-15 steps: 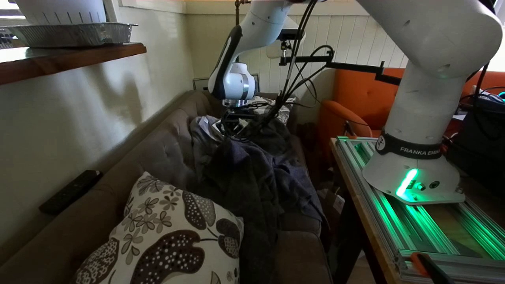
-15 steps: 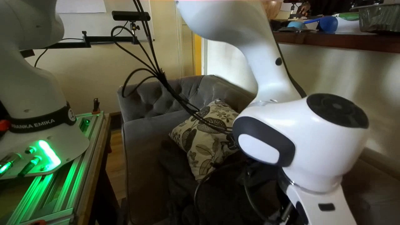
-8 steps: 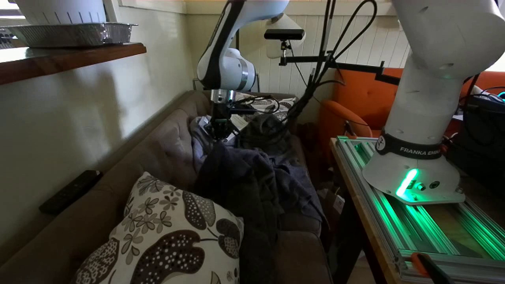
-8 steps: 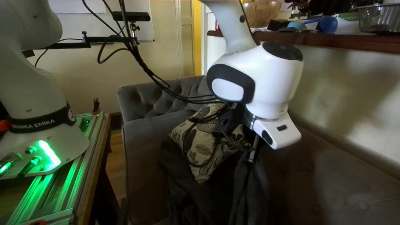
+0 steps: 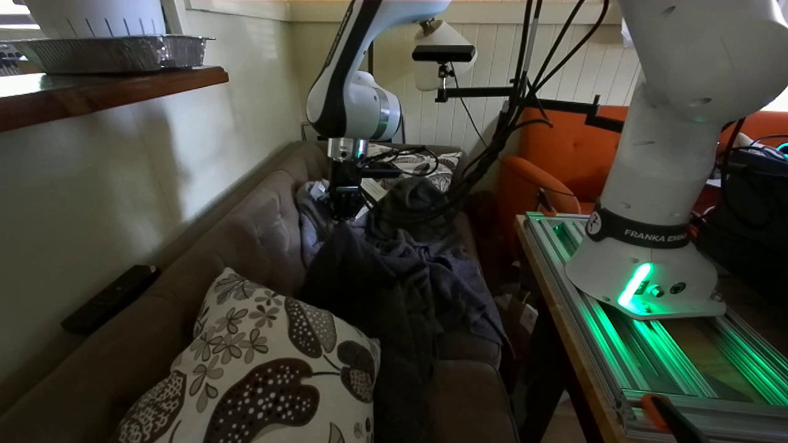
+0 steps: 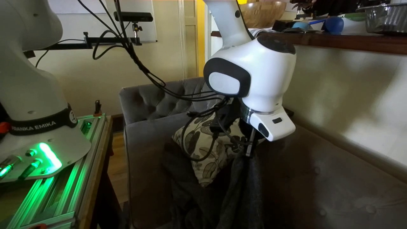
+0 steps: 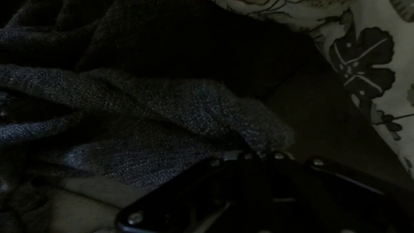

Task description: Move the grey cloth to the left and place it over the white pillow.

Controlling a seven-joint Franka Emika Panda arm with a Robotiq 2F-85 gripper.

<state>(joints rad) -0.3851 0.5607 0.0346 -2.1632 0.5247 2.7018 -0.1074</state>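
A gripper (image 7: 263,156), jaws pinched on a raised fold of grey cloth (image 7: 197,106) above a tufted sofa (image 5: 265,231).
The rest lies rumpled along the sofa, beside the white pillow (image 5: 265,363); a pale wall (image 5: 154,166) with a wooden shelf (image 5: 117,92) runs behind, an orange seat (image 5: 572,151) beyond.

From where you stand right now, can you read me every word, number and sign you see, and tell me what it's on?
"FRANKA EMIKA": on the black band around the robot's base, pieced together from both exterior views.
Round badge on that band: too small to read.
Black stripe on the forearm: maybe tiny letters, too small to read.
White tag: too small to read.
I can read no numbers.
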